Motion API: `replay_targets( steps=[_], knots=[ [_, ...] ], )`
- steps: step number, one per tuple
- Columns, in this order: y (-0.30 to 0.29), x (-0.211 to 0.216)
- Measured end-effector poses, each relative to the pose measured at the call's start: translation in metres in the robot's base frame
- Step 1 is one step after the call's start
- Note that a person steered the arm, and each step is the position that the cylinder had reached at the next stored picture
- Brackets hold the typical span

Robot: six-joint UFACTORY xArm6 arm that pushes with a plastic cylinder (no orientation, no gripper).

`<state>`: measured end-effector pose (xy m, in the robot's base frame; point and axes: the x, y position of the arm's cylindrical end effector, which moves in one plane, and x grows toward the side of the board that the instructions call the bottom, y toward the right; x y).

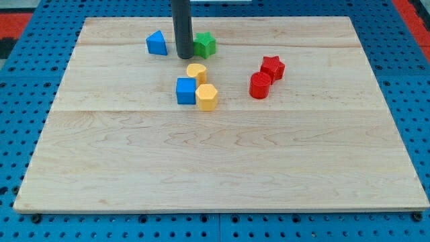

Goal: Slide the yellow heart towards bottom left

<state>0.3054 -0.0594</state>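
Note:
The yellow heart (196, 72) lies on the wooden board (222, 161), above the middle. My tip (185, 56) rests on the board just above and slightly left of the heart, a small gap apart. A blue cube (185, 91) sits directly below-left of the heart, and a yellow hexagon block (207, 97) sits below-right, touching the cube. The rod rises from the tip out of the view's top.
A blue triangle block (156, 43) lies left of the tip. A green star (205, 44) lies just right of the rod. A red star (272, 66) and a red cylinder (260, 85) sit together to the right. A blue pegboard surrounds the board.

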Motion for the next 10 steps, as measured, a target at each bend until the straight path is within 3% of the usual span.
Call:
replay_targets(
  steps=[3,4,7,9,10],
  knots=[
    [0.049,0.008],
    [0.039,0.039],
    [-0.097,0.13],
    [-0.118,0.144],
    [-0.161,0.139]
  ],
)
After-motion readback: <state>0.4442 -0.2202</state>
